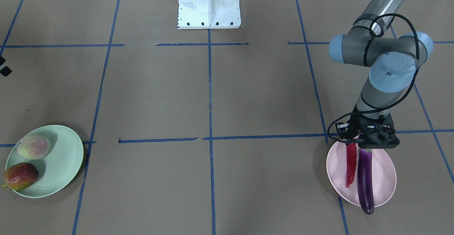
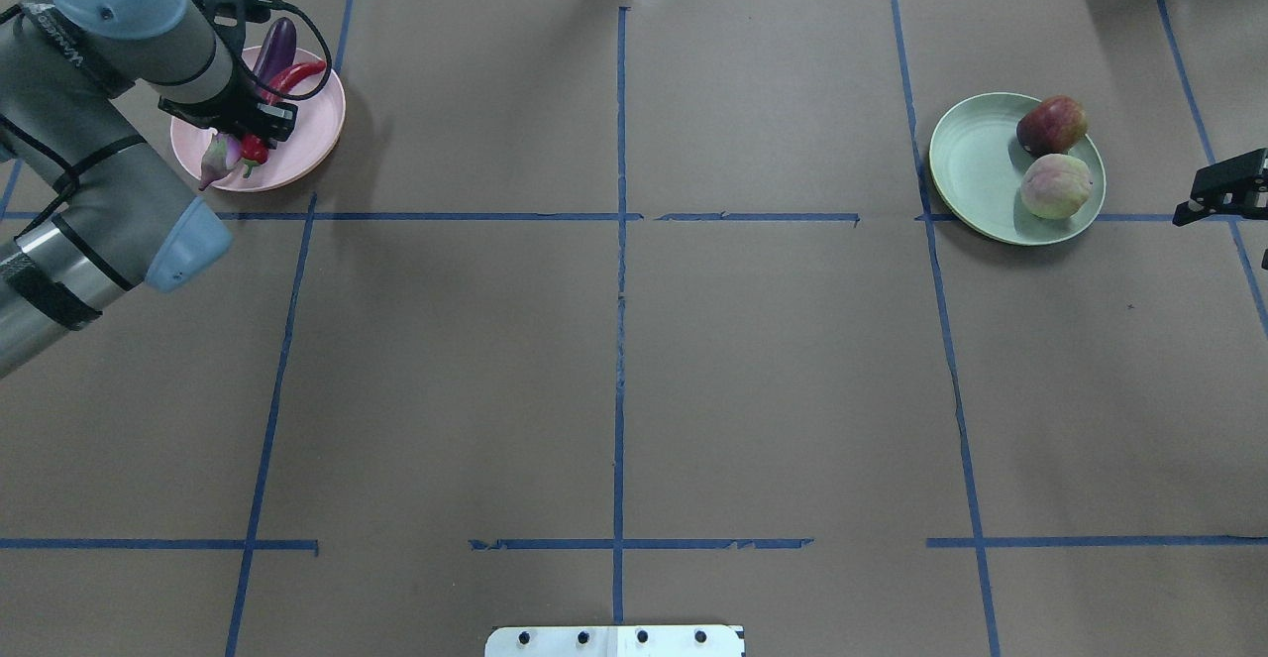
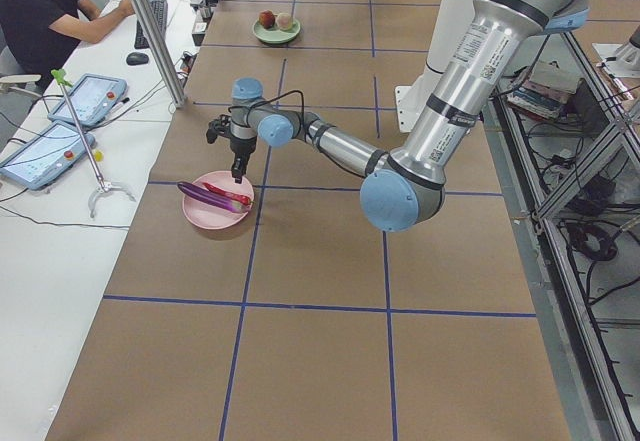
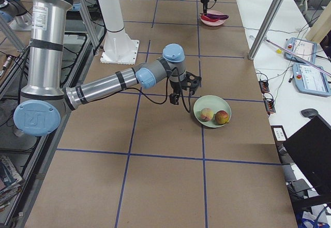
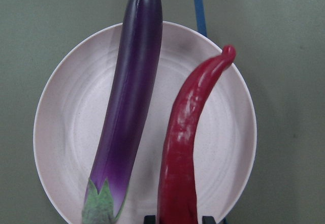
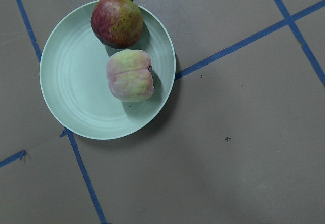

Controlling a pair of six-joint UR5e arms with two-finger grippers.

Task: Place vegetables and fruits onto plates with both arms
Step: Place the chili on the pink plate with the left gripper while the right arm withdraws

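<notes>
The pale pink plate (image 1: 383, 178) holds the purple eggplant (image 1: 365, 182) and the red chili pepper (image 1: 351, 166) side by side. My left gripper (image 1: 354, 147) hangs over the plate's robot-side edge. In the left wrist view its fingertips (image 5: 150, 218) stand close on either side of the chili's (image 5: 185, 132) thick stem end, while the chili lies on the plate (image 5: 66, 132) beside the eggplant (image 5: 129, 107). The mint green plate (image 1: 60, 164) holds the peach (image 1: 33, 146) and the red-yellow fruit (image 1: 20, 175). My right gripper (image 2: 1220, 203) is open and empty, beside that plate.
The white base block (image 1: 209, 4) stands at the robot's side of the table. Blue tape lines cross the brown table cover. In the exterior left view a person (image 3: 40, 11), tablets and a metal pole (image 3: 150, 31) are beside the table.
</notes>
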